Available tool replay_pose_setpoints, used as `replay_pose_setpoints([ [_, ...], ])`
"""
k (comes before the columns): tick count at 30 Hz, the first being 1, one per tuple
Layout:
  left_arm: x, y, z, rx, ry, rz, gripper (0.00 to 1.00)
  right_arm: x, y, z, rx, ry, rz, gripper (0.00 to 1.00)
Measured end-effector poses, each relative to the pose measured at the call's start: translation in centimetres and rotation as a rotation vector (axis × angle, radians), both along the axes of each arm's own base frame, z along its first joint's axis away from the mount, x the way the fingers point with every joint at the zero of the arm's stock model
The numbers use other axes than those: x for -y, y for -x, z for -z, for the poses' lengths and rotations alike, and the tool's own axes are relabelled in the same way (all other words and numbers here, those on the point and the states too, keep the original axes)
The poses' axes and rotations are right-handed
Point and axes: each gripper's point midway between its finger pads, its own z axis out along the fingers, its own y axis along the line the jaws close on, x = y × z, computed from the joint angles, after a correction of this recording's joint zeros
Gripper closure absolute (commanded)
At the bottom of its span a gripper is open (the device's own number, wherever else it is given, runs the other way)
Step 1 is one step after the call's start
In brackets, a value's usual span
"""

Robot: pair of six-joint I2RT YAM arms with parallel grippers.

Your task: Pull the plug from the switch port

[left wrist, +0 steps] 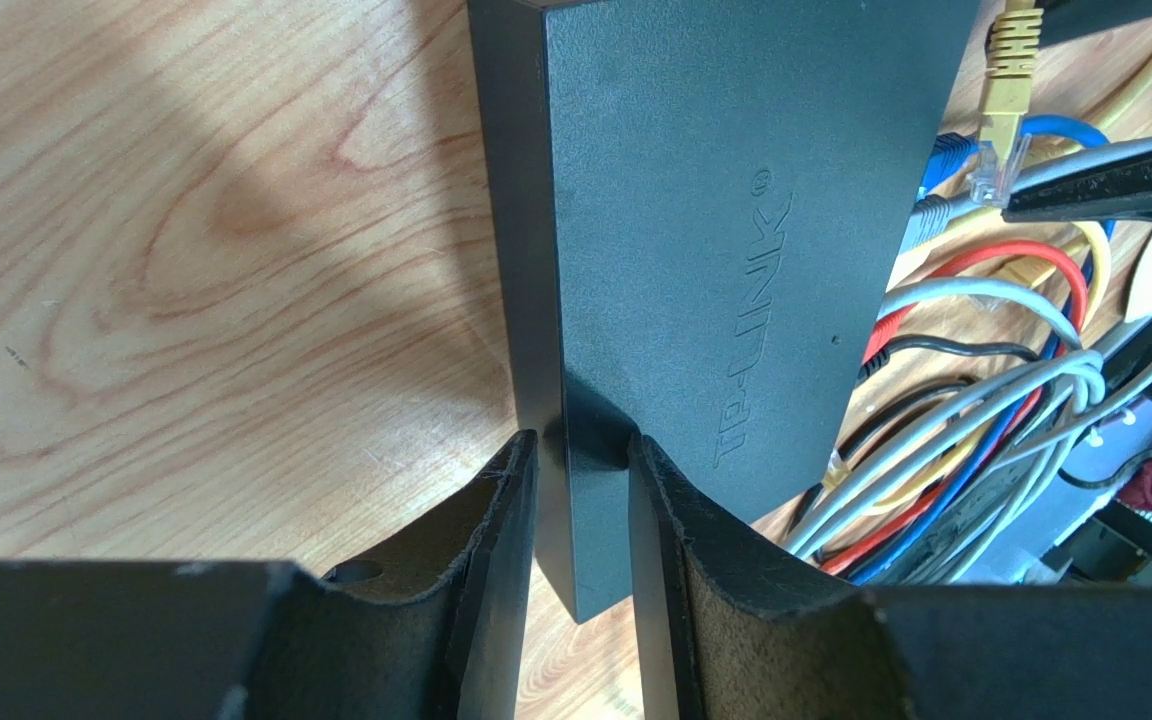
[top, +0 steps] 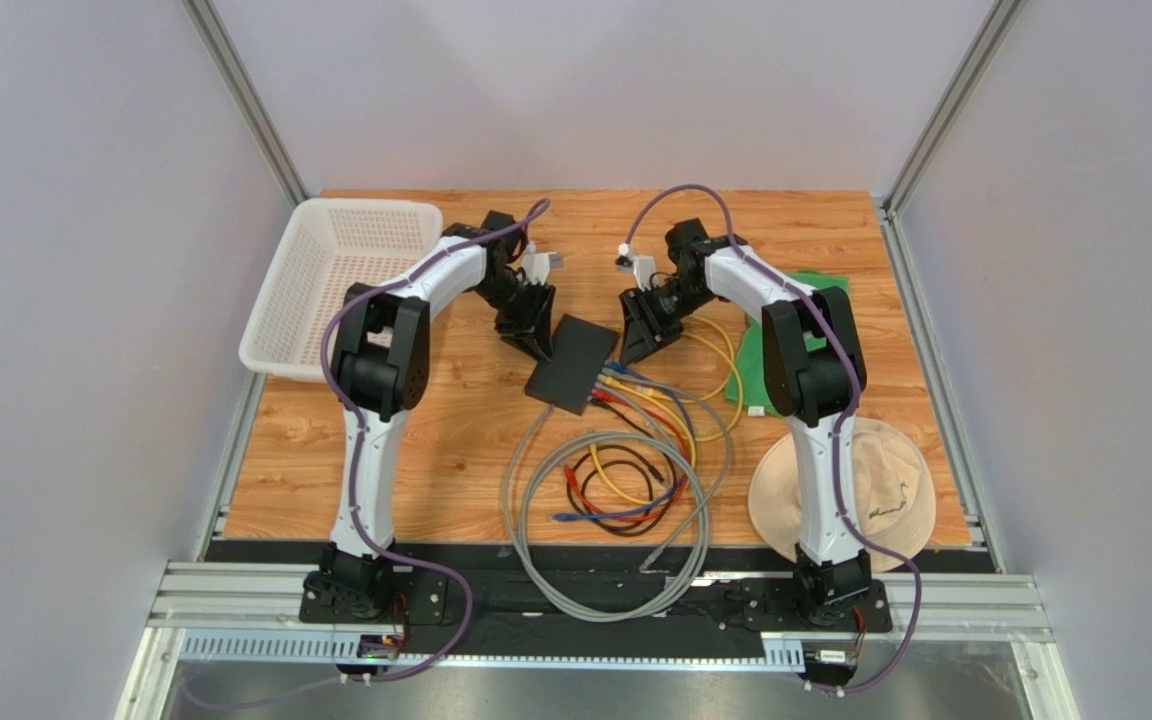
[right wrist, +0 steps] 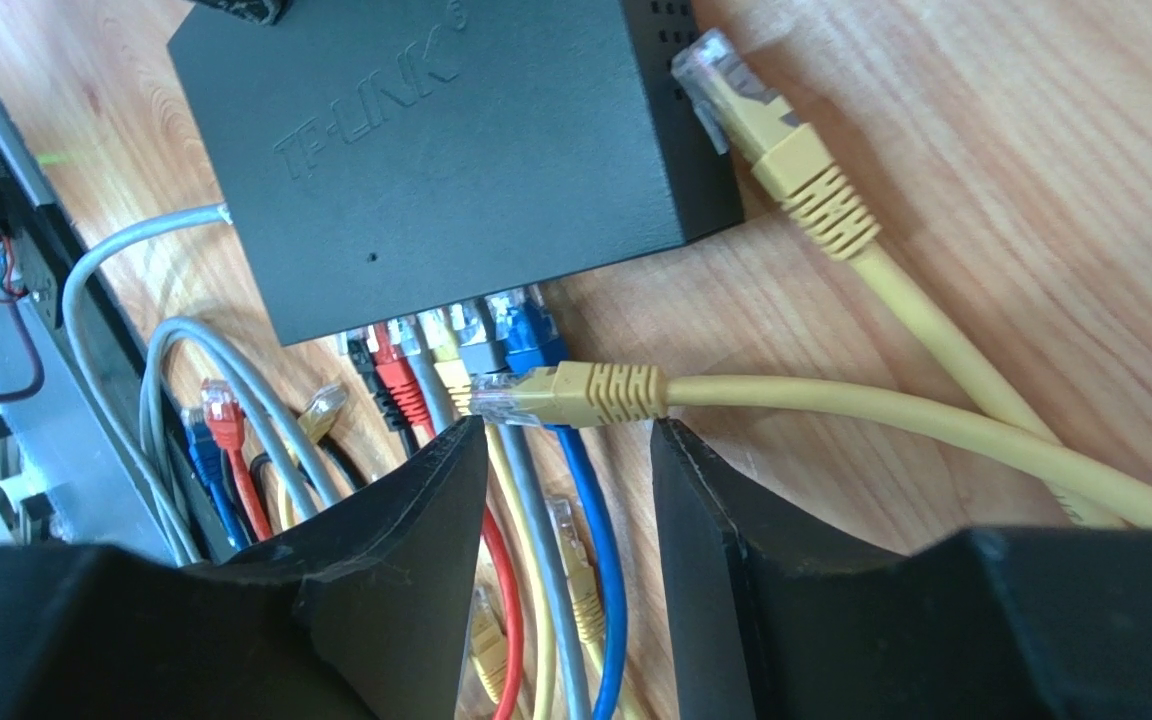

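With left gripper (left wrist: 582,450) clenched on switch (left wrist: 717,225) corner at worktop (left wrist: 162,300) centre, hold firm; lower released right gripper (right wrist: 567,443) past loose yellow plug (right wrist: 582,393), pinch seated blue plug (right wrist: 530,338) at latch, pull straight back, no twisting.

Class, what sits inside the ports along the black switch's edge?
A red plug, a grey plug and a blue plug sit in the switch ports. A loose yellow plug lies across the row, hiding some; port insides are covered.
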Motion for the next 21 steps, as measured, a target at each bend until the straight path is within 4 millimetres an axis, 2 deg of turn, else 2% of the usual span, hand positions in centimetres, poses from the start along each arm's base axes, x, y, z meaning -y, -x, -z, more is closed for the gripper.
replay_pose_setpoints([
  [3, 0.0, 0.0, 0.0, -0.001, 0.000, -0.002, 0.63, -0.1, 0.4, -0.2, -0.011, -0.013, -0.016, 0.62],
  [8, 0.0, 0.0, 0.0, -0.004, 0.000, -0.006, 0.63, 0.0, 0.7, -0.1, -0.009, -0.010, -0.032, 0.65],
  [11, 0.0, 0.0, 0.0, -0.006, 0.001, -0.006, 0.62, 0.0, 0.5, 0.2, -0.008, 0.001, -0.038, 0.61],
  [14, 0.0, 0.0, 0.0, -0.006, 0.000, -0.006, 0.62, -0.3, -0.5, 0.9, -0.002, 0.002, -0.037, 0.60],
  [21, 0.0, 0.0, 0.1, -0.007, -0.001, -0.006, 0.62, -1.6, -1.8, 0.8, -0.019, -0.052, -0.019, 0.56],
])
